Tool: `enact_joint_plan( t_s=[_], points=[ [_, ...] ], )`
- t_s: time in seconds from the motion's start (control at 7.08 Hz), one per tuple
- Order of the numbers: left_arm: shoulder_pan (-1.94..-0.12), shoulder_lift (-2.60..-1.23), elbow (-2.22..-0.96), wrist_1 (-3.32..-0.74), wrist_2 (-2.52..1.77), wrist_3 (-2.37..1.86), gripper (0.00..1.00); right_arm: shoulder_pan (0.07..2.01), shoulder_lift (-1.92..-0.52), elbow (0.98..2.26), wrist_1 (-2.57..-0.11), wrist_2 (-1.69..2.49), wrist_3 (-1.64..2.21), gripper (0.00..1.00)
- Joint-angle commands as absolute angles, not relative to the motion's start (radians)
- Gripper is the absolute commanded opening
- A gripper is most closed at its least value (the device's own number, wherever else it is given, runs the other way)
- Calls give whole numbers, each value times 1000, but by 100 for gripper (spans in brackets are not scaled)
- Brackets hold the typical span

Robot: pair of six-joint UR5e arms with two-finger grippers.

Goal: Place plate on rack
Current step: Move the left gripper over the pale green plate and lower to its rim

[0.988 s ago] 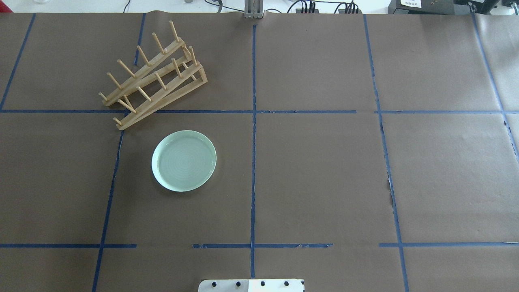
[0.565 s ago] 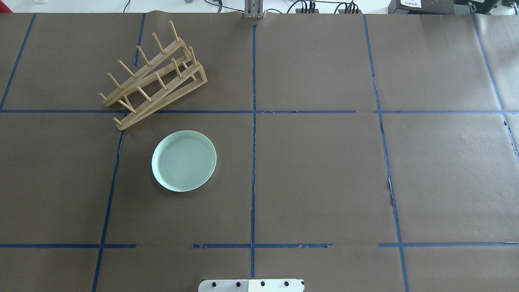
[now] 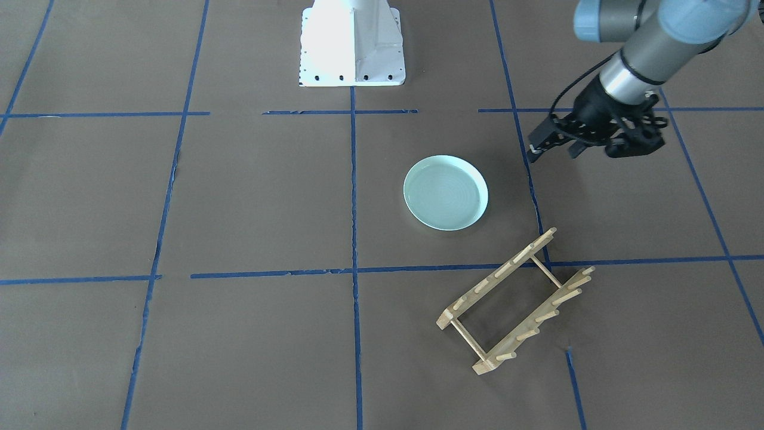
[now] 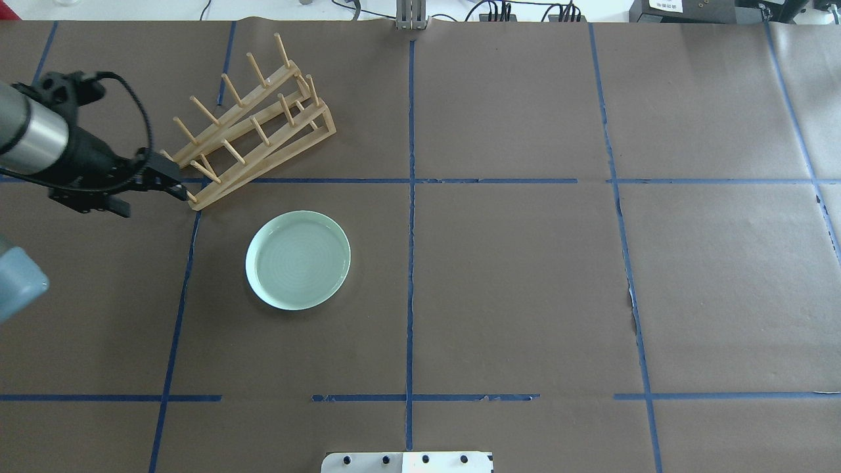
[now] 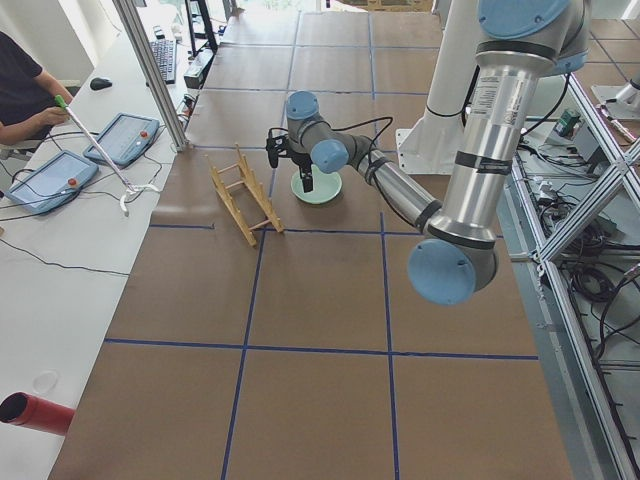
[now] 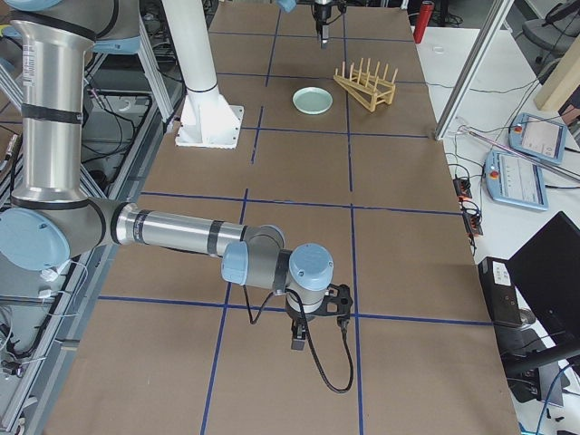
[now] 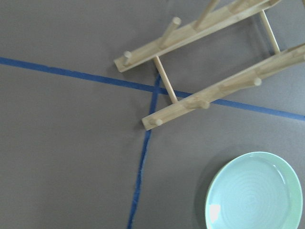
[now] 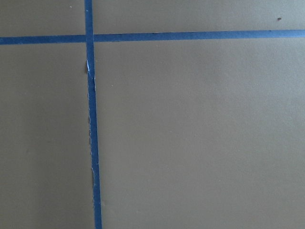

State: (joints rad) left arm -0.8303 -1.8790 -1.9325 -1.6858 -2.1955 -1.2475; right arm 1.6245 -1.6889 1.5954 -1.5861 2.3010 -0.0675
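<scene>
Here, the plate (image 4: 298, 260) is laid flat on the tabletop (image 4: 525, 295), right of the left end effector (image 4: 141, 195) and a bit nearer the robot. That end effector is spread wide, holding nothing. Farther back, the rack (image 4: 250, 125) is seen. The right end effector (image 6: 297, 337) is far off; its state cannot be told.

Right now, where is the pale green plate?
In the overhead view the plate lies flat left of the centre tape line, just below the wooden dish rack, not touching it.
</scene>
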Motion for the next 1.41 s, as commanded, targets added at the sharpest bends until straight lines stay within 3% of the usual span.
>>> enact_joint_plan(
  t_s=[0.0, 0.42, 0.56, 0.71, 0.85, 1.13, 1.27],
  points=[
    [-681, -2161, -1740, -1514, -2038, -1316, 100, 1624, -1689, 1594, -1586, 2301, -67, 100],
    [-568, -2291, -1498, -1605, -1919, -1298, 96, 1624, -1689, 1595, -1586, 2301, -67, 100],
    [-560, -2292, -1462, -1687, -1917, -1301, 96, 1624, -1689, 1595, -1586, 2301, -67, 100],
    [-557, -2292, -1462, -1687, -1917, -1301, 89, 1624, -1689, 1595, -1586, 2301, -67, 100],
    [-557, -2292, -1462, -1687, -1916, -1299, 76, 1624, -1689, 1595, -1586, 2301, -67, 100],
    [-557, -2287, -1465, -1687, -1914, -1299, 31, 1624, -1689, 1594, -1586, 2301, -67, 100],
    [-555, -2284, -1465, -1689, -1914, -1299, 26, 1624, -1689, 1595, -1586, 2301, -67, 100]
  ],
)
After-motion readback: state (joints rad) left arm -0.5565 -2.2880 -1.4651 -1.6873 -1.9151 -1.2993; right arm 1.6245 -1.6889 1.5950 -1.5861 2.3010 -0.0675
